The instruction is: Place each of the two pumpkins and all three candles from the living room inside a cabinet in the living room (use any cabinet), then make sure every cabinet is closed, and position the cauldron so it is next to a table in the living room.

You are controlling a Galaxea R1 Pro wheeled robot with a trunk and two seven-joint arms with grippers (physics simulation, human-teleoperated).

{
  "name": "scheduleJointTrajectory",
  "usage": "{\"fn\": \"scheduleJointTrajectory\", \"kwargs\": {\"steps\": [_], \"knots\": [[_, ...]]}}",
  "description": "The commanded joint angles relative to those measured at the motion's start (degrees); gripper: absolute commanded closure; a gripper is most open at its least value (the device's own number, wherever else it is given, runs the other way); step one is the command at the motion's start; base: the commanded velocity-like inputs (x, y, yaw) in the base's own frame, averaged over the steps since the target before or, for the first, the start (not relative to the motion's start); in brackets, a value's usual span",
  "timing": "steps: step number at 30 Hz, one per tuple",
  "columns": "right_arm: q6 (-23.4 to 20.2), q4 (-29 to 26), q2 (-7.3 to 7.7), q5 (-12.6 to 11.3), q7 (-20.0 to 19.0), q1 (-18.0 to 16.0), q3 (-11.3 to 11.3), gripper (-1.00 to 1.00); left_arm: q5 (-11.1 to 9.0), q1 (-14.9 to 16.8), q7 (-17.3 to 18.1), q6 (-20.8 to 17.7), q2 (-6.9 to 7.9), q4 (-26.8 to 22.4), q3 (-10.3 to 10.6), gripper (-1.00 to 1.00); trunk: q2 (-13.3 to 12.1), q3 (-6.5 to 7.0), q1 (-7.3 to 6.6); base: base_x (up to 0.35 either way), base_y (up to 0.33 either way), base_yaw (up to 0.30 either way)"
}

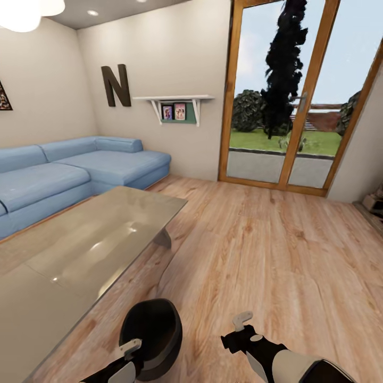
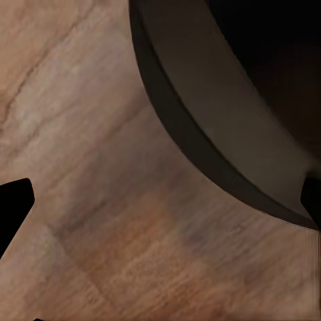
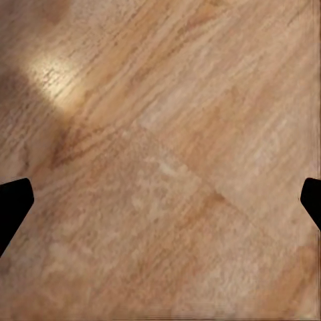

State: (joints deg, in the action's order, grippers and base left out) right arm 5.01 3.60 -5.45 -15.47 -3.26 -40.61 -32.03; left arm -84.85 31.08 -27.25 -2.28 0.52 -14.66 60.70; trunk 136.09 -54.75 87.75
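A light wooden plank floor carried everything. The black cauldron stood on the boards, just beside the near corner of the glass-topped table, whose grey slab leg rested on the floor. A blue sectional sofa sat on the floor beyond the table, along the wall.

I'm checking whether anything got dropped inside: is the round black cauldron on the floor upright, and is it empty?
Upright: the round black cauldron stands on the wooden floor, mouth up. Contents: cannot tell; its inside is too dark.
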Motion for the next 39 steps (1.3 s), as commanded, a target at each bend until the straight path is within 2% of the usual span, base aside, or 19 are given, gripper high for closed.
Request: {"fn": "scheduleJointTrajectory", "kwargs": {"steps": [1, 39], "knots": [[0.0, 0.0, 0.0, 0.0, 0.0, 0.0, 0.0, -1.0, 0.5, 0.0, 0.1, 0.0, 0.0, 0.0, 0.0, -1.0, 0.0, 0.04, 0.0, 0.0, 0.0, -0.241], [0.0, 0.1, 0.05, -0.1, 0.1, 0.0, 0.0, -1.0, 0.5, 0.0, 0.1, 0.0, -0.08, 0.0, 0.0, -1.0, 0.0, 1.45, 0.0, 0.0, 0.0, -0.242]]}}
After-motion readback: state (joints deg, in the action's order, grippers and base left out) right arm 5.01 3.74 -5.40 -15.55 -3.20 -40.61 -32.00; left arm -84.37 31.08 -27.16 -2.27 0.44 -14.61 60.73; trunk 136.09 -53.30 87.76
